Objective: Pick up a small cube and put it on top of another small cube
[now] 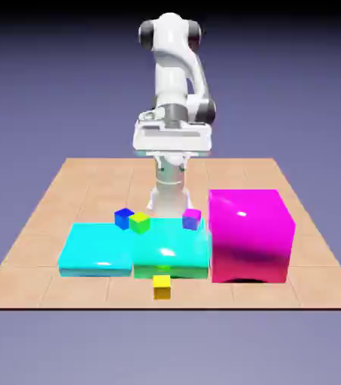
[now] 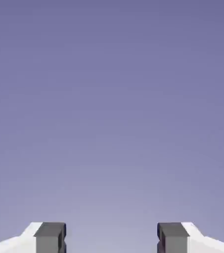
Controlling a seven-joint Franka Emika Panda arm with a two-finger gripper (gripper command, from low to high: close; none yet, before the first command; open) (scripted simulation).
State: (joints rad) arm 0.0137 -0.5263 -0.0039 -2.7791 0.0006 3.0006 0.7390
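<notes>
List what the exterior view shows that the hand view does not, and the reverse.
Only the exterior view: the tiled table, yellow cube, blue cube, green-and-yellow cube, purple cube, left cyan slab, right cyan slab, magenta block and arm.

Only the hand view: a close look at the open pincer, its grey fingertips wide apart, nothing between them.

Both: the plain blue-violet backdrop.

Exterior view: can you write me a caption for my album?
Robot arm above a magenta block, two cyan slabs and four little cubes, the yellow one nearest us.
</notes>
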